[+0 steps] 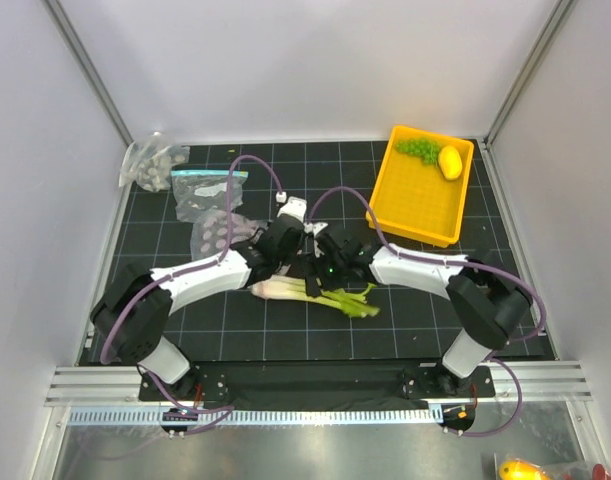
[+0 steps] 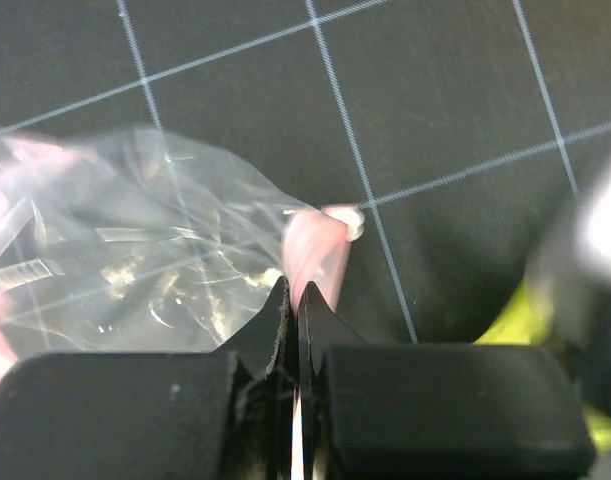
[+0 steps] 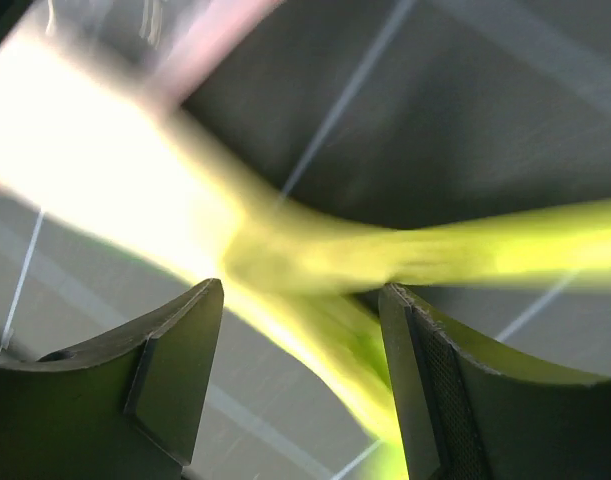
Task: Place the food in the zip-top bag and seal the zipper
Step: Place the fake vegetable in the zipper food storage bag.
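Right now the zip-top bag (image 2: pixel 135 250) is pinched at its pink zipper (image 2: pixel 320 250) corner by the left tool (image 2: pixel 293 300), well above the tabletop (image 2: pixel 435 100). The right tool (image 3: pixel 300 300) is spread astride the leek (image 3: pixel 315 255), which lies between the arms. The stalk is best gripped squarely mid-finger before lifting, with the bag mouth held up. Lemon (image 1: pixel 450 161) and grapes (image 1: pixel 418 149) are seen in the yellow tray (image 1: pixel 425 210).
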